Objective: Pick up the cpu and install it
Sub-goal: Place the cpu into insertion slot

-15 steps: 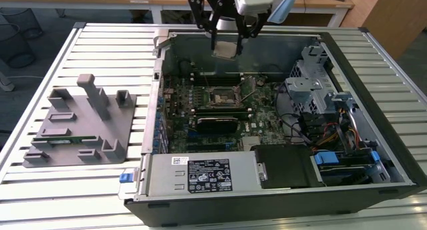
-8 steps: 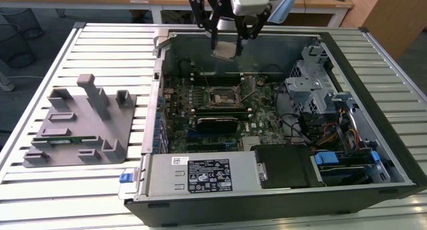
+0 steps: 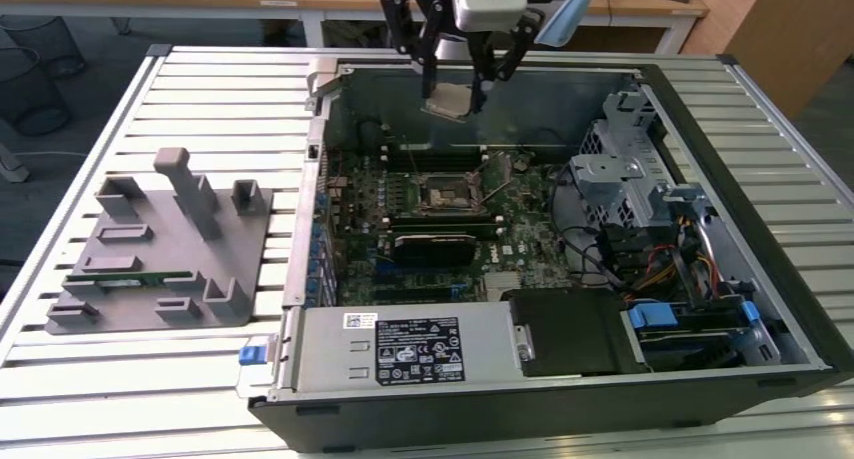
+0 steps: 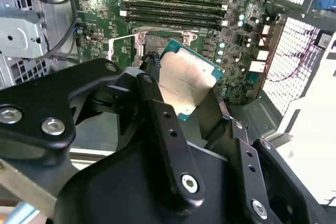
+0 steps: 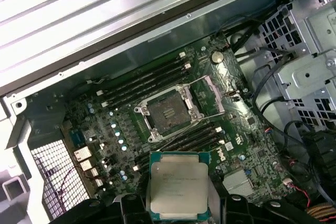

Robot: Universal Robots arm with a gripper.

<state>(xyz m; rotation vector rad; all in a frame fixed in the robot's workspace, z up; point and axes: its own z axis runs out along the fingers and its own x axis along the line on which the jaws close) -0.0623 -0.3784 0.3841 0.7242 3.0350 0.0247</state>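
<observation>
My gripper (image 3: 455, 87) hangs above the back of the open computer case (image 3: 747, 309), shut on the cpu (image 3: 451, 101). The cpu is a flat square chip with a silver top and a green rim, held tilted between the black fingers (image 4: 152, 85). In both wrist views the cpu (image 4: 186, 82) (image 5: 178, 186) is in the air over the green motherboard (image 5: 105, 124). The square black socket (image 3: 441, 189) (image 5: 167, 113) lies below with its metal frame (image 5: 210, 94) swung up. The cpu is apart from the socket.
Black memory slots (image 5: 142, 80) run on both sides of the socket. Drive cages and cable bundles (image 3: 641, 209) fill the case at the exterior view's right. A grey fixture (image 3: 147, 249) holding a green memory stick (image 3: 114, 276) lies on the slatted table (image 3: 200, 89) at the exterior view's left.
</observation>
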